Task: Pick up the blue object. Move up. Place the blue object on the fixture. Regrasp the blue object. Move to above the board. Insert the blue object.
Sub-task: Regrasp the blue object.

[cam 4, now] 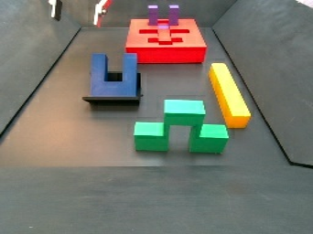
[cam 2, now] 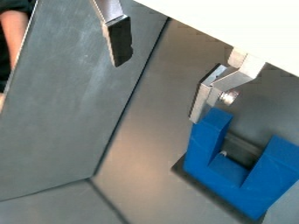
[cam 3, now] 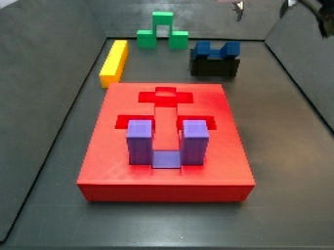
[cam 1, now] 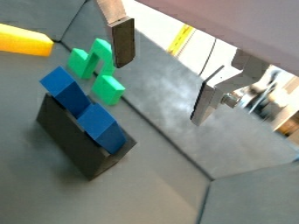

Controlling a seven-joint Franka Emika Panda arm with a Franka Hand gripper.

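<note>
Two silver fingers spread wide, nothing between them: the hand (cam 1: 163, 74) hangs empty above the worktop (cam 4: 73, 183).

We see the blue object (cam 4: 113, 75) resting on the fixture (cam 3: 214, 66), its two legs clear in both side views. In a wrist view the blue object (cam 2: 243, 166) is cut off at the frame's edge, so we make out only part of its U. In a side view the hand (cam 4: 76, 9) is only a sliver at the frame's top, and we cannot read its jaws there. The board (cam 3: 166, 142) lies well apart from the fixture, with a purple block (cam 3: 160, 144) seated in its recess. A green block (cam 4: 181, 126) and a yellow bar (cam 4: 229, 91) lie nearby. The far end of the yellow bar (cam 1: 24, 39) runs out of a wrist view.
</note>
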